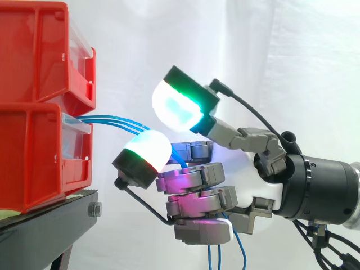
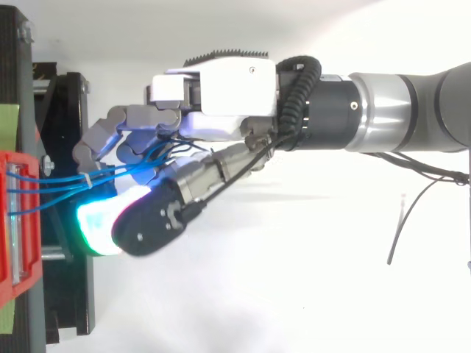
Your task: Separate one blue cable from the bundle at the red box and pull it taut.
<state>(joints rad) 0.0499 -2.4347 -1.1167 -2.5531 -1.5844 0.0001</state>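
Several thin blue cables (image 1: 112,121) leave the front of the lower red box (image 1: 34,157) as a bundle and run right into my hand (image 1: 197,191). My lower fingers are curled around the cables, glowing magenta inside. Two thick pads stick out toward the box, one green-white pad (image 1: 177,104) above the bundle and one (image 1: 143,152) just below it. Loose cable ends (image 1: 242,253) hang down beneath the hand. From above, the cables (image 2: 59,180) fan from the red box (image 2: 15,220) into the curled fingers (image 2: 110,140); a small white tie binds them near the fingers.
A second red box (image 1: 39,50) is stacked on the lower one. Both rest on a black stand (image 1: 50,225) at the left. The arm (image 2: 397,103) comes in from the right before a white curtain.
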